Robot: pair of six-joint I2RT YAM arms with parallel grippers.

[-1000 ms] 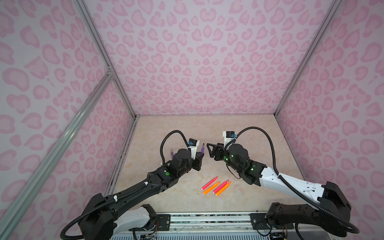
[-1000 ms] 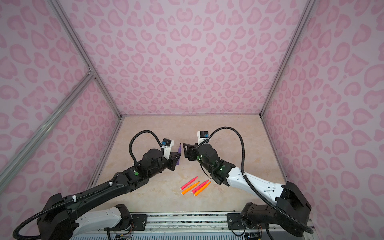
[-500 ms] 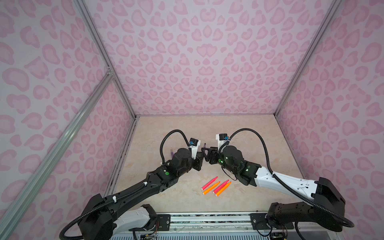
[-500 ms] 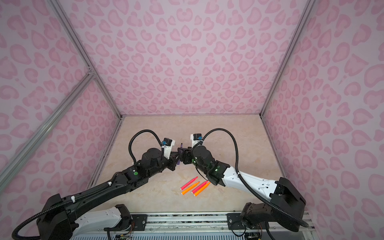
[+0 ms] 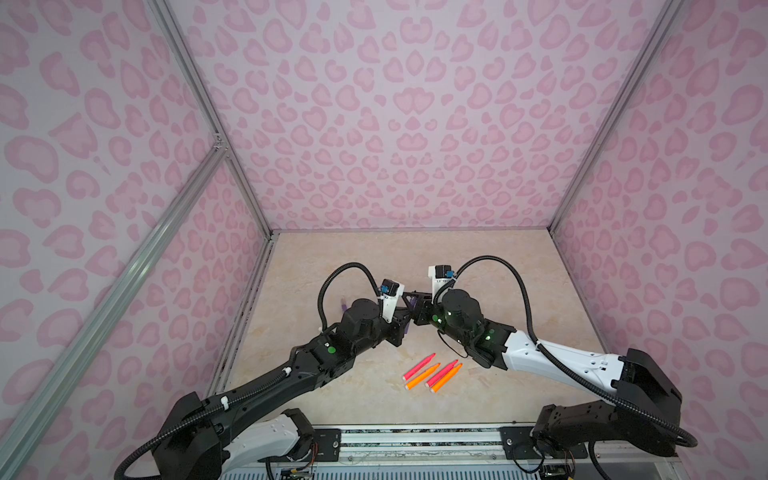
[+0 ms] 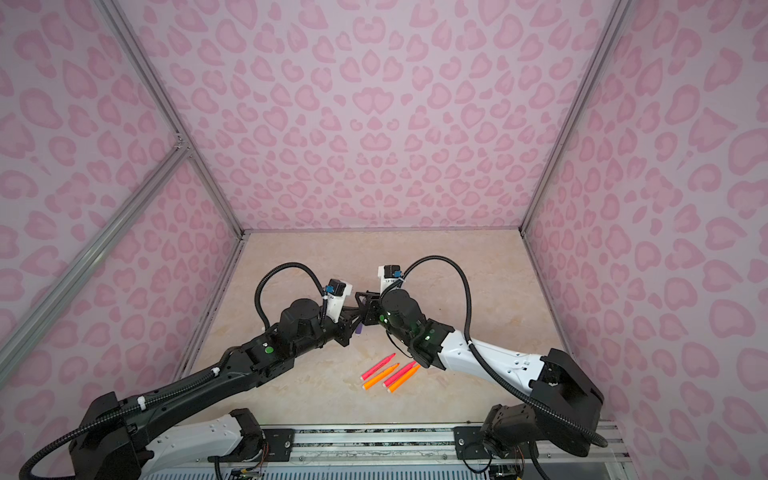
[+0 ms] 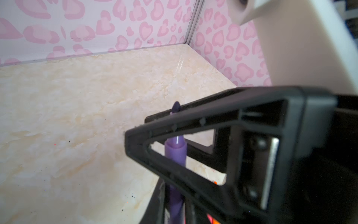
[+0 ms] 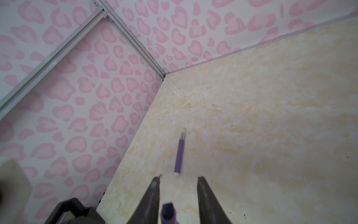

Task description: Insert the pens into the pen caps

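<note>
Purple pen (image 7: pixel 175 153) is sitting clenched in the left gripper (image 7: pixel 175 205), tip poking into the right gripper (image 8: pixel 179 180), whose parted fingers are straddling it, not squeezing.

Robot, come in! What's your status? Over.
Left gripper shut on purple pen. Right gripper open around its end. Four pens uncapped on table. Nothing blocking.
</note>
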